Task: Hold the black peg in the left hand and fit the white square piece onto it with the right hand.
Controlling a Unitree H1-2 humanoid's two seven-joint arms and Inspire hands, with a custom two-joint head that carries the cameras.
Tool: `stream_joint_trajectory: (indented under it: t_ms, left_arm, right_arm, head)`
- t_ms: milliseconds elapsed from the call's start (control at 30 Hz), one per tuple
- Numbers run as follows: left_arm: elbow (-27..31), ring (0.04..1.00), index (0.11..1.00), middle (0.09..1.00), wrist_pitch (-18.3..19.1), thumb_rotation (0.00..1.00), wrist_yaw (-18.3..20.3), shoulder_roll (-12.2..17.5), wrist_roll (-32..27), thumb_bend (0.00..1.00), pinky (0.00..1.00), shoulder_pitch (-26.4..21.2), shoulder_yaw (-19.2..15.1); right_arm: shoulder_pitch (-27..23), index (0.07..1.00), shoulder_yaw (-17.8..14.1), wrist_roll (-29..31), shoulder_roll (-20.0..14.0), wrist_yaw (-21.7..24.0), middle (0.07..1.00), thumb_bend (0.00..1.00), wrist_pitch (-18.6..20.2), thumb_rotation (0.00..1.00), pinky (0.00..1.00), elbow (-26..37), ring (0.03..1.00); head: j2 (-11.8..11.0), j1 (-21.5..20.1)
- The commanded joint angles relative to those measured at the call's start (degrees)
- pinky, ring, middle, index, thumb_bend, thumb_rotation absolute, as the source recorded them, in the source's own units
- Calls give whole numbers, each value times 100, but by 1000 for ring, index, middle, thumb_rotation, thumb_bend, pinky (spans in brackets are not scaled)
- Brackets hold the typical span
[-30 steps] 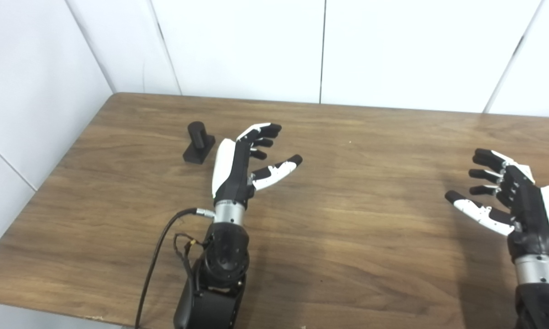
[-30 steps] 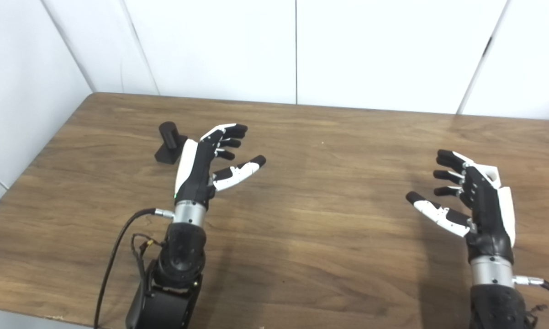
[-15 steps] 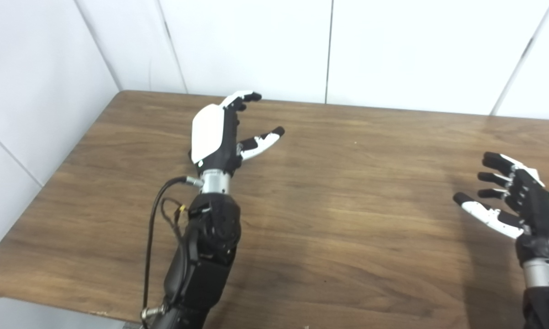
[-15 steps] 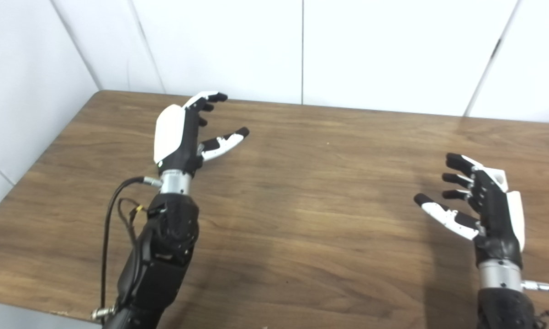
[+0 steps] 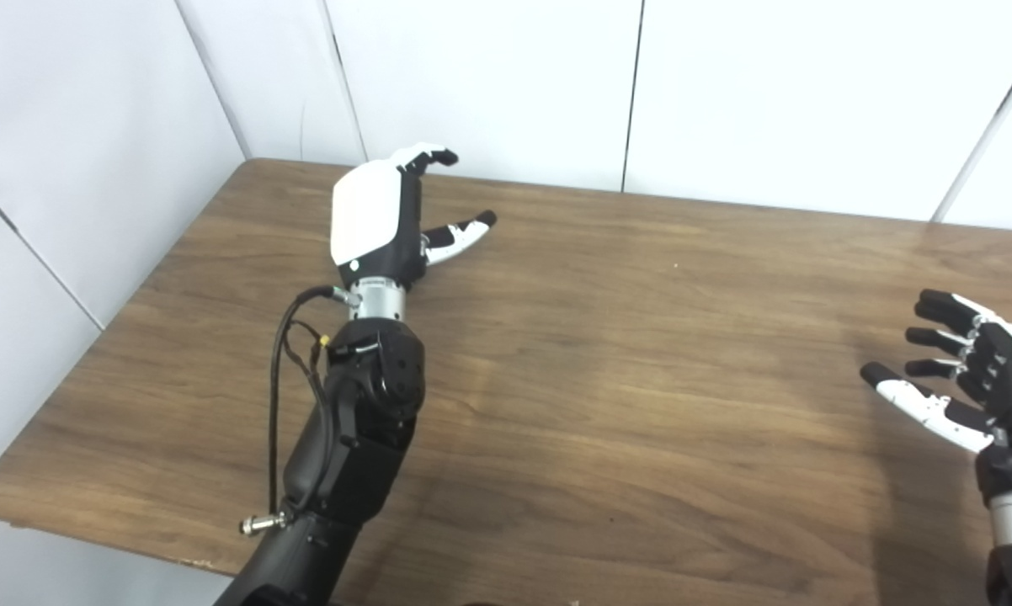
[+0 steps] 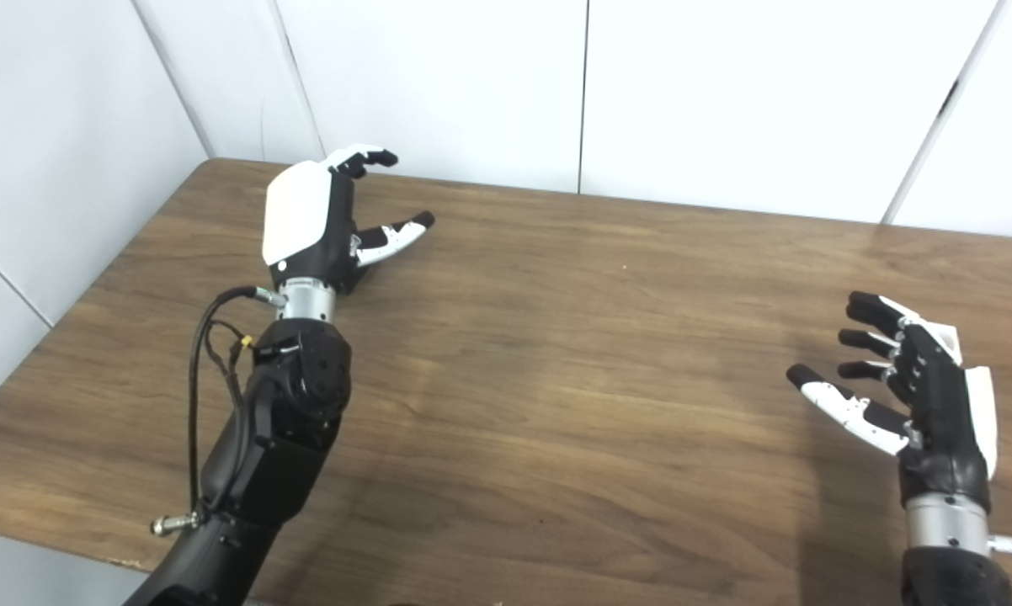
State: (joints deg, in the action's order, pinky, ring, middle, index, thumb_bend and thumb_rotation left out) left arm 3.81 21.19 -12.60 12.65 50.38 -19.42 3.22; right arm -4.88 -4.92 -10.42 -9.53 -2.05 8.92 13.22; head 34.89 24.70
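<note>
Wood table [image 5: 607, 404] fills the scene, white wall panels behind it. Nearest, at the right edge, the right hand [image 6: 918, 396] hovers palm inward, fingers apart and holding nothing, likely waiting its turn. Farther back near the left corner, the left hand [image 5: 384, 215] is raised with its white back to the cameras, fingers spread and curled forward, as if cupping over something. The white piece is partly visible behind the right hand; the peg may be hidden behind the left hand.
</note>
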Motion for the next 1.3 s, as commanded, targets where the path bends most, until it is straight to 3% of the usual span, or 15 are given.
stream_joint_trajectory:
  t_ms: [0, 200, 367, 633, 867, 1267]
  left_arm:
    - [15, 780, 670, 801, 25, 287, -111, 221, 222, 686, 605, -341, -34]
    - [-121, 801, 679, 821, 299, 309, -85, 352, 409, 707, 678, -424, -55]
    - [-304, 845, 678, 845, 559, 374, -4, 389, 690, 699, 799, -481, -116]
    - [-600, 859, 682, 863, 571, 411, 107, 371, 924, 803, 767, -475, -265]
    - [-903, 880, 705, 889, 572, 504, 370, 105, 1569, 829, 786, -489, -716]
    - [-1261, 892, 691, 894, 572, 451, 486, -92, 2116, 854, 823, -571, -1164]
  right_arm:
    - [-189, 753, -38, -3, -75, -8, 780, 595, -69, 21, 545, 213, 708]
    - [-185, 750, -45, 21, -50, -20, 778, 597, -113, 26, 550, 204, 707]
    - [-190, 753, -45, 13, -60, -12, 779, 594, -87, 32, 545, 214, 710]
    - [-175, 748, -32, -41, -75, -17, 770, 581, -97, 41, 542, 225, 700]
    - [-189, 742, -59, -23, -115, -16, 766, 586, -162, 43, 521, 183, 692]
    - [-197, 740, -33, -8, -125, -18, 763, 588, -114, 45, 522, 236, 696]
  head:
    - [3, 3]
    - [-3, -16]
    - [3, -20]
    - [14, -40]
    - [26, -33]
    - [55, -70]
